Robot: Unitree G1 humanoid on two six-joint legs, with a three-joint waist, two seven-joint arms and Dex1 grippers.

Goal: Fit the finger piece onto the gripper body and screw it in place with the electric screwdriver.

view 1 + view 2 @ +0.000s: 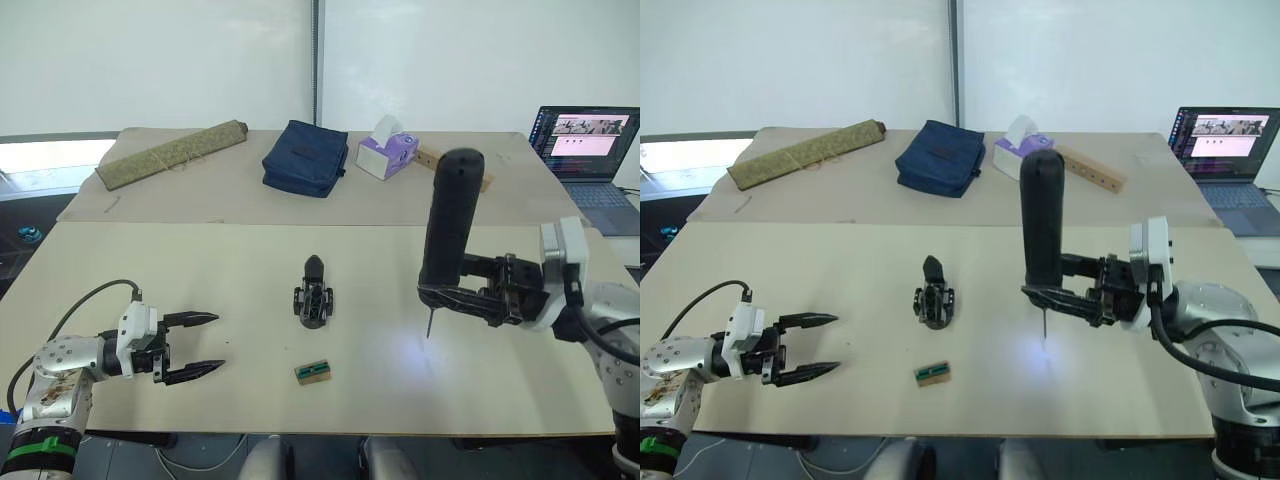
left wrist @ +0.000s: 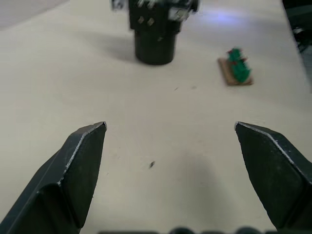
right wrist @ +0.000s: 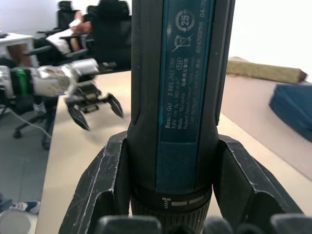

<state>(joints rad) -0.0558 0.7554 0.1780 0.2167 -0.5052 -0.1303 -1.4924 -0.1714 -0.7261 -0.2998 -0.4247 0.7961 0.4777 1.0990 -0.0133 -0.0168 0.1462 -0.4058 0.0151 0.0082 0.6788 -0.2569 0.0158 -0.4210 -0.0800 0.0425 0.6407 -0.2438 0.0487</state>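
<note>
A pale matte tabletop (image 1: 250, 400) filled the lower frame, a second table behind it carrying a rolled mat (image 1: 170, 153), a navy pouch (image 1: 303, 157), a tissue box (image 1: 387, 152) and a tan wooden bar with holes (image 1: 1090, 167), with a laptop (image 1: 588, 145) glowing at the upper right edge. Dead centre sat the gripper body (image 1: 314, 299), a small black mechanical block on a round dark base, a pointed black tip rising from its far end; that tip looked like the finger piece (image 1: 314, 266) already seated, though whether it was screwed down could not be told. Just below it, apart, lay a small green-and-brown block (image 1: 314, 372). At right, the right gripper (image 1: 455, 298) clamped the electric screwdriver (image 1: 447, 230) near its collar, the thick blue-black handle standing upright, its thin metal bit (image 1: 430, 323) pointing down over a bluish glow on the table, well apart from the body. At lower left the left gripper (image 1: 192, 346) hovered with its tapered black claws spread wide, holding nothing. By my reading, the tool was in hand but the driving had not begun: the bit had to reach the body first.
</note>
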